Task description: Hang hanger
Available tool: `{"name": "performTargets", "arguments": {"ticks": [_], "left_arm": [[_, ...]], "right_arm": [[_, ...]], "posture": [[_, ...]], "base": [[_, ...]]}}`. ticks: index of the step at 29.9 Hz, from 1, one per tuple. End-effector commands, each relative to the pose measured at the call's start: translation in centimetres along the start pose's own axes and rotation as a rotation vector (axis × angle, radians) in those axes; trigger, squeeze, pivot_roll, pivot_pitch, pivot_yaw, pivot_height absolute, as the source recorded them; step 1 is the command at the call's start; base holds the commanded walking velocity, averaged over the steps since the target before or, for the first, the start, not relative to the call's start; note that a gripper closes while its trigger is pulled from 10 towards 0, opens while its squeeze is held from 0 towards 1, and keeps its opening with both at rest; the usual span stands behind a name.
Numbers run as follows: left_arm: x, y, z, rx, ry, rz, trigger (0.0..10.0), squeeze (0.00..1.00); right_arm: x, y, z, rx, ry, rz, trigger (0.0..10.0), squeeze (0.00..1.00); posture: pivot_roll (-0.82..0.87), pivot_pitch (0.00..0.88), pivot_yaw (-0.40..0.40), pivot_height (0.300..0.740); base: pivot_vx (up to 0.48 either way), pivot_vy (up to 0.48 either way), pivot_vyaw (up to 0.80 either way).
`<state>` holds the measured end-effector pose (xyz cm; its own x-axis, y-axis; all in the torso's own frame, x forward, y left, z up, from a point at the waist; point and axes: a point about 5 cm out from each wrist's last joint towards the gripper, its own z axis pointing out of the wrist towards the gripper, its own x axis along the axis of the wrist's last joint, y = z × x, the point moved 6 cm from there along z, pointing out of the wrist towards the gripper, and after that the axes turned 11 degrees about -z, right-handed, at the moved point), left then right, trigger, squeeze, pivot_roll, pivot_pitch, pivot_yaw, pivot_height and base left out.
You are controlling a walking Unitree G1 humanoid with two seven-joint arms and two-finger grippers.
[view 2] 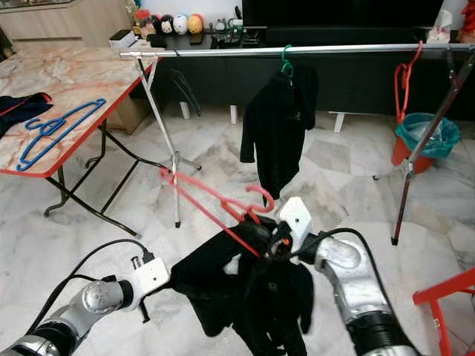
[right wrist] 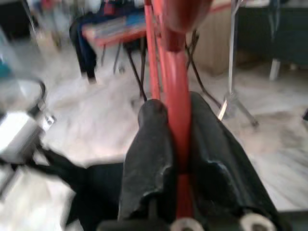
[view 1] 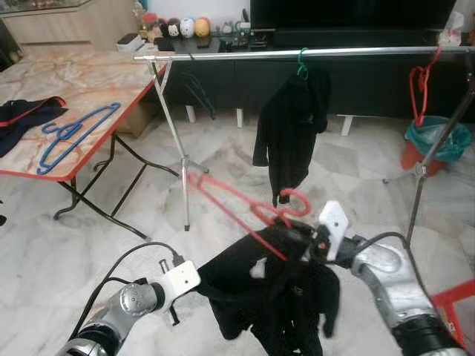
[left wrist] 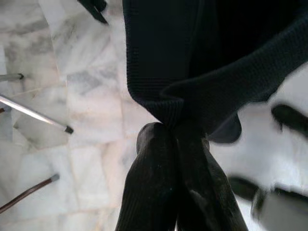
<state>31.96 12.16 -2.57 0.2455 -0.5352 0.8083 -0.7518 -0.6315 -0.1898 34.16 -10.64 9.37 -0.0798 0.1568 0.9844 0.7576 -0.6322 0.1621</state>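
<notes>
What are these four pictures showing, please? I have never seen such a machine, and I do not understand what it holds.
This is a humanoid robot with two silver arms. The two wide pictures come from cameras on its head, looking down and forward. The two close pictures come from cameras on its wrists.

The right gripper has its jaws shut on a red hanger. The left gripper pinches the edge of a black garment that hangs from that hanger.

Ahead stands a metal clothes rail, where another black garment already hangs on a green hanger. On the robot's left, a table carries a blue hanger and dark clothing.
</notes>
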Motion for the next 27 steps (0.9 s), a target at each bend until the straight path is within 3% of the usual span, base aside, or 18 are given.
{"name": "performTargets", "arguments": {"ticks": [1, 5, 9, 10, 11, 12, 13, 14, 15, 16, 17, 19, 22, 25, 27], "left_arm": [[1.9, -1.0, 0.0, 0.007, 0.073, -0.024, 0.0, 0.0], [5.0, -2.0, 0.1, 0.017, 0.19, -0.085, 0.0, 0.0], [7.6, -1.7, 0.1, -0.047, 0.294, -0.14, 0.0, 0.0], [7.9, -1.6, 0.1, -0.064, 0.298, -0.144, 0.0, 0.0], [8.3, -1.1, 0.1, -0.105, 0.306, -0.131, 0.0, 0.0], [8.5, -0.9, 0.1, -0.118, 0.308, -0.125, 0.0, 0.0], [8.5, -0.9, 0.1, -0.119, 0.304, -0.116, 0.0, 0.0], [8.2, -1.1, 0.2, -0.1, 0.287, -0.108, 1.1, 0.0], [8.2, -1.1, 0.2, -0.1, 0.287, -0.108, 1.1, 0.0], [7.3, -1.8, 0.3, -0.043, 0.248, -0.107, 4.7, 0.0], [6.6, -2.4, 0.4, 0.005, 0.217, -0.11, 10.0, 0.0], [5.5, -3.3, 0.3, 0.078, 0.173, -0.136, 10.0, 0.0], [3.6, -4.7, -0.3, 0.206, 0.161, -0.26, 10.0, 0.0], [1.7, -6.2, -1.2, 0.337, 0.137, -0.371, 10.0, 0.0], [1.3, -6.5, -1.4, 0.365, 0.131, -0.388, 10.0, 0.0]], "right_arm": [[2.0, 1.0, 0.7, -0.083, 0.109, 0.034, 0.0, 0.0], [1.5, 1.0, 1.4, -0.148, 0.134, 0.098, 0.0, 0.0], [0.2, 1.8, 1.5, -0.258, 0.11, 0.149, 0.0, 0.0], [0.1, 1.9, 1.5, -0.275, 0.113, 0.155, 1.8, 0.0], [-0.4, 3.1, 1.1, -0.369, 0.112, 0.189, 0.9, 0.0], [-0.6, 3.6, 0.9, -0.409, 0.106, 0.198, 1.5, 0.0], [-1.0, 4.2, 0.6, -0.461, 0.084, 0.193, 8.8, 0.0], [-1.6, 5.3, 0.0, -0.549, 0.053, 0.192, 10.0, 0.0], [-1.6, 5.3, 0.0, -0.549, 0.053, 0.192, 10.0, 0.0], [-2.2, 6.0, -0.5, -0.601, 0.024, 0.19, 10.0, 0.0], [-2.7, 6.4, -0.9, -0.631, -0.008, 0.166, 10.0, 0.0], [-3.6, 7.3, -1.9, -0.704, -0.067, 0.143, 10.0, 0.0], [-6.5, 8.5, -4.8, -0.862, -0.214, 0.15, 10.0, 0.0], [-8.6, 8.3, -6.5, -0.933, -0.284, 0.196, 10.0, 0.0], [-8.9, 8.2, -6.7, -0.941, -0.296, 0.198, 10.0, 0.0]], "posture": [[0.01, 0.044, 0.093, 0.74], [0.0, 0.043, 0.091, 0.74], [0.01, 0.044, 0.088, 0.74], [0.01, 0.044, 0.088, 0.74], [0.01, 0.043, 0.087, 0.74], [0.01, 0.043, 0.087, 0.74], [0.01, 0.043, 0.088, 0.74], [0.01, 0.043, 0.088, 0.74], [0.01, 0.043, 0.088, 0.74], [0.0, 0.04, 0.089, 0.74], [0.0, 0.04, 0.089, 0.74], [0.0, 0.039, 0.09, 0.74], [0.0, 0.038, 0.089, 0.74], [0.0, 0.037, 0.087, 0.74], [0.0, 0.038, 0.086, 0.74]], "base": [[0.0, 0.0, 0.0], [0.0, 0.0, 0.0], [0.0, 0.0, 0.0], [0.0, 0.0, 0.0], [0.0, 0.0, 0.0], [0.0, 0.0, 0.0], [0.0, 0.0, 0.0], [0.0, 0.0, 0.0], [0.0, 0.0, 0.0], [0.0, 0.0, 0.0], [0.0, 0.0, 0.0], [0.0, 0.0, 0.0], [0.0, 0.0, 0.0], [0.0, 0.0, 0.0], [0.0, 0.0, 0.0]]}}
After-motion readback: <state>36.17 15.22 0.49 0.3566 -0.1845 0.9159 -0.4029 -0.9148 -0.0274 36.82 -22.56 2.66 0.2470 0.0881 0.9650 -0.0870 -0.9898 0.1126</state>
